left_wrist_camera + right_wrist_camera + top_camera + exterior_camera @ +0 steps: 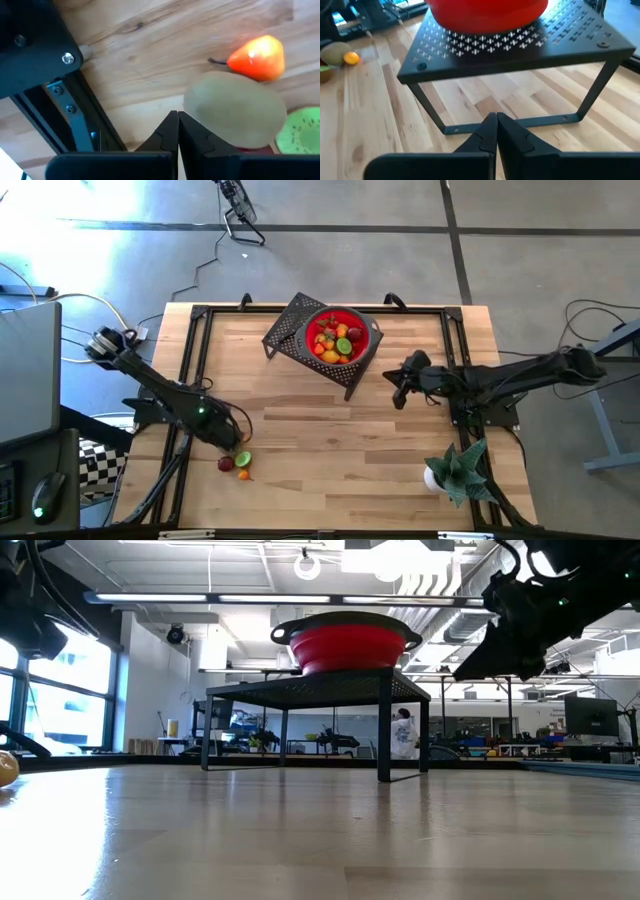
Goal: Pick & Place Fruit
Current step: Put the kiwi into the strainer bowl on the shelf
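A red bowl (342,335) holding several small toy fruits stands on a black perforated stand (290,325) at the table's far middle. Near the front left, loose fruit lies on the wood: a brown kiwi (235,112), an orange-yellow pear (257,57), a green kiwi half (243,459) and a dark red piece (226,464). My left gripper (177,125) points down, shut, its tips right beside the brown kiwi with nothing between them. My right gripper (496,122) hangs shut to the right of the stand (520,55), facing it, holding nothing.
A spiky green plant in a white pot (455,470) stands at the front right. Black frame rails (190,370) run along the table's left, right and far sides. A monitor (25,365) and mouse sit off the table's left edge. Bare wood lies in the middle.
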Available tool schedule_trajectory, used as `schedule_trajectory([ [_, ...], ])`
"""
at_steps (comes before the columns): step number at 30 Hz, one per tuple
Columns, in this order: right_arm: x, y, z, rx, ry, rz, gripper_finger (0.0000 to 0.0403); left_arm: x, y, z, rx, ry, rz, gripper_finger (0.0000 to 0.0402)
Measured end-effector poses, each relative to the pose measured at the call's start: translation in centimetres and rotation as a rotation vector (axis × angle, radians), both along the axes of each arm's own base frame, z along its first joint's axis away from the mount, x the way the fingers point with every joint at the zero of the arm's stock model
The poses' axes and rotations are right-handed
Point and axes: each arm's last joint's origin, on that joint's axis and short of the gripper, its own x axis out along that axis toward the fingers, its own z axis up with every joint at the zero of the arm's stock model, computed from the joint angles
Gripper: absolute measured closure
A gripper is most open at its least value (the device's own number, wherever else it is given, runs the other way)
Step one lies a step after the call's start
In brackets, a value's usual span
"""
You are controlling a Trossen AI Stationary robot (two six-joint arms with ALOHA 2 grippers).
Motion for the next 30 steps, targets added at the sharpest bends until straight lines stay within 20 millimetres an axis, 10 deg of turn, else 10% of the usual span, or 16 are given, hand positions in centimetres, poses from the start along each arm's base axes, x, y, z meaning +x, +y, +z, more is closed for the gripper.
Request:
schedule_trajectory([
  [15, 0.9, 0.1, -1.0, 0.016, 0.047, 0.031, 0.0401, 1.6, -1.1, -2.6, 0.024, 0.085, 0.062, 0.0401],
  [30, 1.0, 0.2, -0.9, 0.017, 0.029, 0.032, 0.0401, 4.4, -2.5, -2.9, -0.037, -0.234, 0.055, 0.0401],
])
